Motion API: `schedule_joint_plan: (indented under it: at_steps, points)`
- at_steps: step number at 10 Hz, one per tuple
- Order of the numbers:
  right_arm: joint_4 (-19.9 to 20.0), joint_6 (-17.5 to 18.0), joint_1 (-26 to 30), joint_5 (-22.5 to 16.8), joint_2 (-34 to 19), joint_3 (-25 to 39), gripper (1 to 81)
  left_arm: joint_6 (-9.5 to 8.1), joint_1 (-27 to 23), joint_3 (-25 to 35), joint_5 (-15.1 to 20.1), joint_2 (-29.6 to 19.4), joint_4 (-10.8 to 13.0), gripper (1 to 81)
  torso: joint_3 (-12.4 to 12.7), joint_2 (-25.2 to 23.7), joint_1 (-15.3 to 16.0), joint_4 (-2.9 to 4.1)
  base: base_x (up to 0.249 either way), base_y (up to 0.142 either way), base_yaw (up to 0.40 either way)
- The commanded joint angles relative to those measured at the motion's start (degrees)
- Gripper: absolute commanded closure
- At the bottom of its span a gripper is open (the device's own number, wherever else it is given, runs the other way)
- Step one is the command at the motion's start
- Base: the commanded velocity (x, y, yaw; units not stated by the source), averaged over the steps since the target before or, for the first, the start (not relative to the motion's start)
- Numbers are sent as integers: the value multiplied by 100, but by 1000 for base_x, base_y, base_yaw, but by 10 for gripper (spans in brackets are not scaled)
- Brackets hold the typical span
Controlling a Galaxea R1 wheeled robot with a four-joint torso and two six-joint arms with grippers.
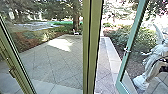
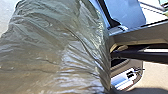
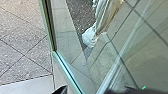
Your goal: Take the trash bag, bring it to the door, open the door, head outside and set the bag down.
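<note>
In the head view, the glass door [image 1: 120, 80] on the right stands ajar, with a gap between its green frame and the olive centre post [image 1: 92, 47]. Its handle [image 1: 126, 50] is on the leaf's edge. The pale, wrinkled trash bag [image 2: 53, 47] is right up against my left wrist camera, held up beside the robot's body, and hides the grip on it. In the right wrist view the door's frame [image 3: 67, 71] and glass are close by, with a dark part of my right gripper [image 3: 60, 90] low beside them.
Outside lies a tiled paved yard [image 1: 60, 58] with a pale kerb [image 1: 113, 58] along it. Shrubs [image 1: 120, 37] and a tree trunk [image 1: 76, 21] stand beyond. A white statue [image 1: 152, 61] shows through the right door's glass. Another glazed frame [image 1: 16, 67] with a handle stands at the left.
</note>
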Motion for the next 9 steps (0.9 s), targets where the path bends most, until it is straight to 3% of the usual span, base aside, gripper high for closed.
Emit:
schedule_joint_plan:
  at_steps: [1,4,5,9]
  points:
    - [1429,-343,340,-527,-163,-103,10,30,-159,20,440,11,-18,811,0,0,0,0,0,0,0]
    - [2470,-1083,-1162,-211,-172,126,10,39,-159,20,431,-15,26,811,0,0,0,0,0,0,0]
    - [2899,-1354,-1698,61,-76,143,10,39,-159,20,431,-15,34,811,0,0,0,0,0,0,0]
    - [3033,-1672,-3238,624,610,-15,10,39,-159,20,431,-24,43,811,0,0,-2,0,0,0,0]
